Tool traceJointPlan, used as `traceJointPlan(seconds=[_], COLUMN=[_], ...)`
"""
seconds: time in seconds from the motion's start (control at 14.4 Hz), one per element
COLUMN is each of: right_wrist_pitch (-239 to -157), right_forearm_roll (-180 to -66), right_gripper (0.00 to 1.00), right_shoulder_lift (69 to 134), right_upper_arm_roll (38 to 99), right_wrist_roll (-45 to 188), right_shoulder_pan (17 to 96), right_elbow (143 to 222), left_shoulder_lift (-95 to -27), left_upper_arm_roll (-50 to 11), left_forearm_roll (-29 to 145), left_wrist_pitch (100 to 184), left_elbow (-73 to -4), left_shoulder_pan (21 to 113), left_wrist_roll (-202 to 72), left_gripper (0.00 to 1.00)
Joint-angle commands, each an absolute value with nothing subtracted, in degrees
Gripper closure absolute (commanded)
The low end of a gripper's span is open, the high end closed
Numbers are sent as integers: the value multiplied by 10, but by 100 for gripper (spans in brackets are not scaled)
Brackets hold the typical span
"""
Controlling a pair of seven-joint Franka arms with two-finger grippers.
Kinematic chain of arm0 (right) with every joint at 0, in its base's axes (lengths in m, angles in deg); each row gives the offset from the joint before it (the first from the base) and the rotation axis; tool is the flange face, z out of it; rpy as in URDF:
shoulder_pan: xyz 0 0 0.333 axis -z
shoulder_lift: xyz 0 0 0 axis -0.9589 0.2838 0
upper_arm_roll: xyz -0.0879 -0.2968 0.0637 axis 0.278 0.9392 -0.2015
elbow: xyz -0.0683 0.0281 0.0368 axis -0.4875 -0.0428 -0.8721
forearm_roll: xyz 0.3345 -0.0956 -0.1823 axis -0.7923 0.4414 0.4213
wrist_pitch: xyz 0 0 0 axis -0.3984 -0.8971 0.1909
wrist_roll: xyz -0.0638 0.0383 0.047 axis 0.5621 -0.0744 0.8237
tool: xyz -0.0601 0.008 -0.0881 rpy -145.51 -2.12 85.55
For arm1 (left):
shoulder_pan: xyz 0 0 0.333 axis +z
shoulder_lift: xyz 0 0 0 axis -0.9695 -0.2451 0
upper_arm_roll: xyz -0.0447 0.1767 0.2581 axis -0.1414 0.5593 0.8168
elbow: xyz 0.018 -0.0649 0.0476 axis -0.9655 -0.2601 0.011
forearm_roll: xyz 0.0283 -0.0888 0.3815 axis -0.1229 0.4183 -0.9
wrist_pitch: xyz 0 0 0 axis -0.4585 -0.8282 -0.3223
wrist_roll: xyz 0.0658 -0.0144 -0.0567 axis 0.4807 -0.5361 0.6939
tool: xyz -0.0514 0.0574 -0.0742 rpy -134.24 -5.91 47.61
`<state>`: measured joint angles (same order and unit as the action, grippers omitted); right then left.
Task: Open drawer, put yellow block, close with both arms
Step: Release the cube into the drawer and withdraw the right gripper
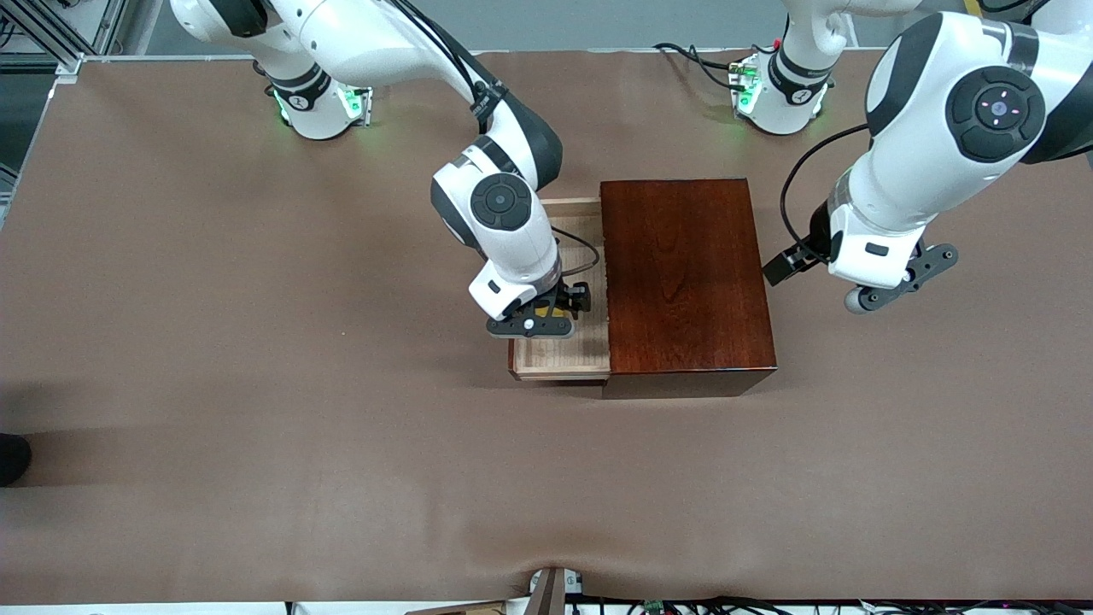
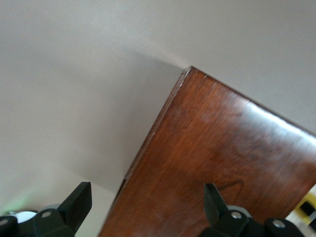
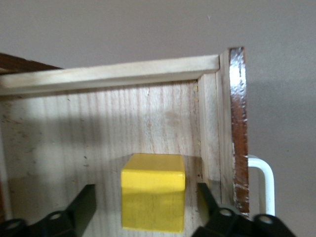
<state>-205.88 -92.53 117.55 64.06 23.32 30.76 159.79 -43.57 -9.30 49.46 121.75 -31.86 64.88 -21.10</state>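
Note:
The drawer stands pulled out of the dark wooden box toward the right arm's end of the table. The yellow block sits on the drawer's light-wood floor, close to the front wall and its white handle. My right gripper hangs low in the drawer, open, with one finger on each side of the block and a gap at both. My left gripper is open and holds nothing, over the box's edge at the left arm's end.
Brown table cover surrounds the box on every side. The two green-lit arm bases stand along the table's edge farthest from the front camera, with cables by the left arm's base.

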Motion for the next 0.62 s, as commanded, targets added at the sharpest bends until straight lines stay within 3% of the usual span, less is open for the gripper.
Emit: traceJointPlan(seconds=[0.0, 0.28, 0.55], right_wrist_pitch=[-1995, -1916, -1835], right_forearm_roll=[-937, -930, -909], right_gripper=[0, 0, 0], right_shoulder_lift=[1119, 1031, 977], right_upper_arm_roll=[640, 644, 645], right_wrist_roll=[232, 240, 381], right_shoulder_pan=[328, 379, 494], right_elbow=[1596, 1594, 1599], left_shoulder_lift=[-466, -513, -588], left_upper_arm_roll=[-102, -105, -104], left_forearm_roll=[505, 503, 500], left_wrist_pitch=[1217, 1228, 1281], left_elbow=[-277, -239, -172], left_shoulder_pan=[645, 605, 532], left_wrist_roll=[-131, 18, 231], left_gripper=[0, 0, 0])
